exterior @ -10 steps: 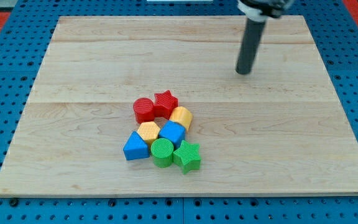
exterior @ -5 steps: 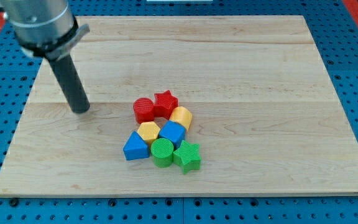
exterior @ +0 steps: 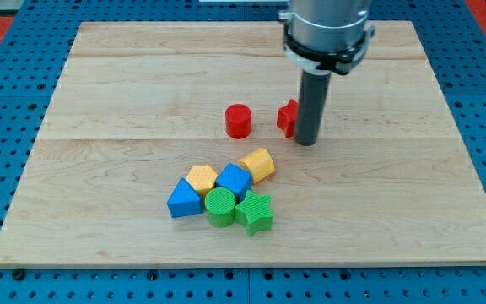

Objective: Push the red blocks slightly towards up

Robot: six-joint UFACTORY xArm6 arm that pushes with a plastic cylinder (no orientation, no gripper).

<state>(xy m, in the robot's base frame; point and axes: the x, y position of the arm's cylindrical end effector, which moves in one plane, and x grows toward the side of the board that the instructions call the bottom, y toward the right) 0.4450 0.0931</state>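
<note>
A red cylinder (exterior: 238, 121) stands apart on the wooden board (exterior: 99, 93), above the cluster. A red star (exterior: 287, 117) lies to its right, partly hidden behind my rod. My tip (exterior: 306, 140) rests on the board, touching the red star's right side. Lower down sit a yellow cylinder (exterior: 258, 165), a yellow block (exterior: 201, 179), a blue cube (exterior: 234, 180), a blue triangle (exterior: 183, 199), a green cylinder (exterior: 220, 207) and a green star (exterior: 255, 212), packed together.
The board lies on a blue pegboard (exterior: 7, 127). The rod's grey collar (exterior: 326, 34) hangs over the board's top right part.
The two red blocks have left the cluster and moved up and to the right. The yellow cylinder shifted slightly right. My rod moved from the view's left to the red star's right side.
</note>
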